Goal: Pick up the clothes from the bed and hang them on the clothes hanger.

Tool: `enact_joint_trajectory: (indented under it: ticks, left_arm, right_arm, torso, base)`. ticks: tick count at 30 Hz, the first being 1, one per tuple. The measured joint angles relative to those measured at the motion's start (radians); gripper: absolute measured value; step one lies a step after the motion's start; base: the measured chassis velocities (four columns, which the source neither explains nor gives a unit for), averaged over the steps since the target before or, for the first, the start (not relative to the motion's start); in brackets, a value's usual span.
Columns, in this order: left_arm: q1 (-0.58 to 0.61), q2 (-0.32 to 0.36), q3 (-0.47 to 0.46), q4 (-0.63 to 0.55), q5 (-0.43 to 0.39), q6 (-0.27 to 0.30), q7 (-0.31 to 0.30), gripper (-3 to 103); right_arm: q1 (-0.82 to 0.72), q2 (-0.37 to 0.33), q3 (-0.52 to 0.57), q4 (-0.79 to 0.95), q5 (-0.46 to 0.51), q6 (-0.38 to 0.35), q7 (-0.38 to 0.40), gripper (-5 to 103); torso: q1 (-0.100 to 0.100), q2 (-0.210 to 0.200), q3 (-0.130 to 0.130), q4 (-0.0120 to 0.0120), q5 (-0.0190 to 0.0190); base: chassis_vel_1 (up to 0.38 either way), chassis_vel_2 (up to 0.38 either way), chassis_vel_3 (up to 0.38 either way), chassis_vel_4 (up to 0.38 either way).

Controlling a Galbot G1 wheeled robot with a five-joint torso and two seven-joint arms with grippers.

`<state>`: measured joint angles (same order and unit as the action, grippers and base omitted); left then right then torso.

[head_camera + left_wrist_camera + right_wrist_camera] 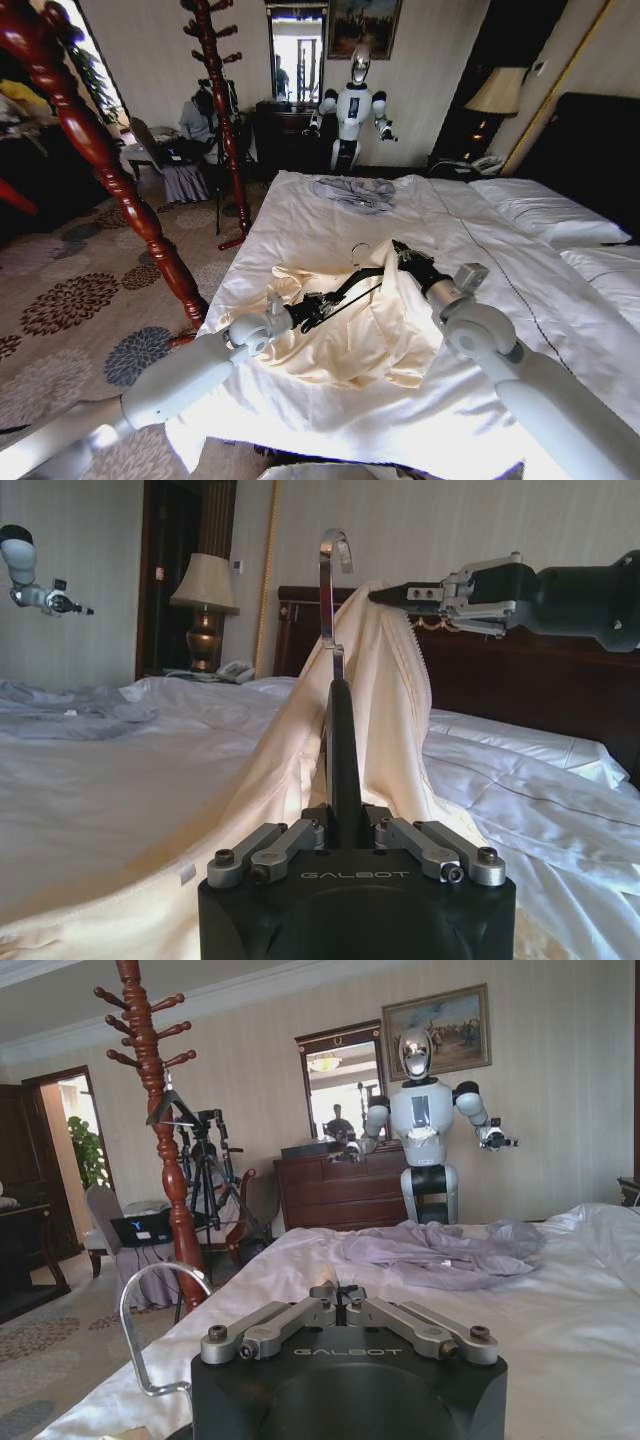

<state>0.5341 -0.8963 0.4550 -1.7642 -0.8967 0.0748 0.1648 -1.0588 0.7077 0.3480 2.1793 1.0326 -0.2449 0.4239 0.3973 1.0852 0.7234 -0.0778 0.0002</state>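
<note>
Shirt: the cream shirt (350, 330) lies rumpled across the near half of the bed (520, 300), one edge lifted off the sheet, and here we are mid-threading!
Hanger: the black hanger (352, 285) lies low over the shirt between the two arms; in the left wrist view it stands edge-on with its silver hook (330, 590) uppermost and cloth draped on both sides of it.
Left gripper: the left gripper (312, 305) sits over the shirt's near side, jaws closed around one end of the hanger (342, 750), a firm pinch by the look of it.
Right gripper: the right gripper (402, 250) is at the shirt's far edge, jaws drawn together on a fold of fabric, holding it up; the left wrist view shows those jaws (405, 595) nipping the cloth's top edge.
Handling, shirt: I judge it light, limp and slightly slippery; it will sag and slide off anything it isn't draped over. Best taken at the collar or shoulder seam, where the cloth is doubled.
Handling, hanger: stiff and light, thin enough to twist in a pinch; holding near one arm's end leaves the other free for a sleeve opening.
Elsewhere: a grey garment (352, 192) lies near the bed's far end, well apart; the wooden coat stand (222, 110) is off on the carpet.
</note>
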Motion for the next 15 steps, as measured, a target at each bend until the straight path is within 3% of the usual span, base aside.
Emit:
enact_joint_trajectory:
  ticks: [15]
  left_arm:
    - [-0.020, -0.037, 0.014, 0.021, -0.018, 0.004, -0.010, 15]
  right_arm:
    - [-0.094, 0.003, 0.014, 0.066, -0.010, -0.015, -0.037, 0]
  torso:
    - [0.000, 0.000, 0.000, -0.0001, -0.0001]
  base:
    - [0.000, 0.000, 0.000, 0.000]
